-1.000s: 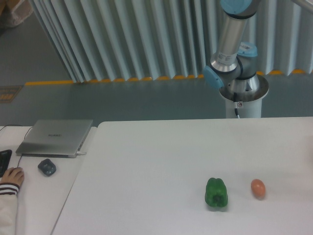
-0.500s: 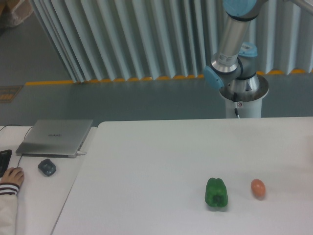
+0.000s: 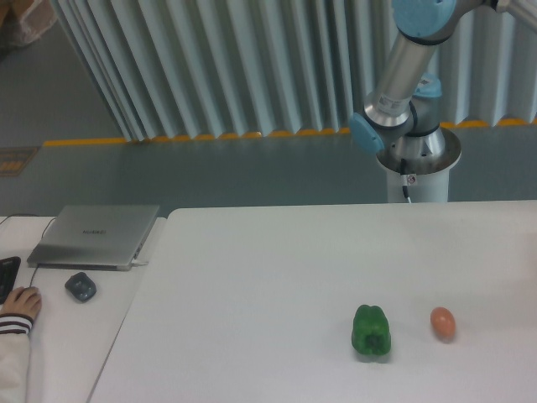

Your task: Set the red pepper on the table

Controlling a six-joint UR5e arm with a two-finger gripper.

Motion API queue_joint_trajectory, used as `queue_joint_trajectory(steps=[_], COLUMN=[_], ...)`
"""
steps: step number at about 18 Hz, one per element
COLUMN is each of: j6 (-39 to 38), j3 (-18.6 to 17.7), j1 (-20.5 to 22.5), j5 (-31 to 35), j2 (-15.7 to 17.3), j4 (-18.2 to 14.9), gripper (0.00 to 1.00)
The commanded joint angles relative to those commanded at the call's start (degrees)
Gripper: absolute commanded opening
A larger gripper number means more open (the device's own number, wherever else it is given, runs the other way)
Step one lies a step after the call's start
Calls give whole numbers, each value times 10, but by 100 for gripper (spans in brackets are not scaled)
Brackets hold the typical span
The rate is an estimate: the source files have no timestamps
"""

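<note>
arm (image 3: 403, 75): rises from base, leans right out of frame | pincer: out of view

Single fixed cam, high front view over table (image 3: 268, 252).

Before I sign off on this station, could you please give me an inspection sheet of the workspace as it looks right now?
Surface: white table, smooth and matte, no spills seen.
Job's things: red pepper not in view.
Clutter: green pepper and orange-brown egg lie side by side, apart, near the front right.
Gripper: not in view; only the arm's base and lower joints show behind the table.
Cables: a thin cable runs down the arm's pedestal.
Surroundings: side desk on the left with a closed laptop, a mouse and a person's hand; corrugated wall behind.
</note>
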Motion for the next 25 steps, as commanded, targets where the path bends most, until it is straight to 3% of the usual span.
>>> queue_joint_trajectory(steps=[12,13,15,17,21,23,25], j6=[6,5,0,1,2,1,1], j3=[-4,-3,-1,2,8,43,54], j1=[5,5,4,4,4,0,-3], j5=[4,5,10,12,13,11,11], j2=[-13,-14,-14,-11,0,8,17], j4=[0,0,-1,-3,-25,-81,-98], gripper=[100,92,65,48,40,40,40])
